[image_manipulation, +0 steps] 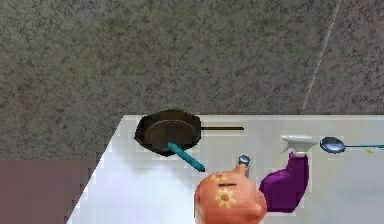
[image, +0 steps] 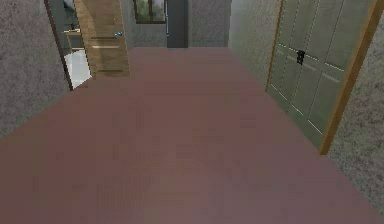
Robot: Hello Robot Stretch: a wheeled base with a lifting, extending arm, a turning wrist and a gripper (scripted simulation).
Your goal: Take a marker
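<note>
- Tabletop: set against the wall.
- Pan: at the tabletop's back, left part.
- Slim stick, perhaps a marker: just before the pan, at its rim.
- Piggy bank: at the front, with the spray bottle just to its right.
- Spoon: behind the bottle, to the right.
- Forward view: open door on the left, double doors on the right, floor between.

Forward view: faces straight down a corridor, pitched somewhat down onto the reddish-brown floor. Open light-wood door at 11 o'clock, far off. Pale grey panelled double doors at 2 o'clock, nearer.
Arm side view: looks down from close on a white tabletop at 6 o'clock, against a grey speckled wall at 12.
Shared: the same floor at this view's 8 o'clock, and the same wall finish.
</note>
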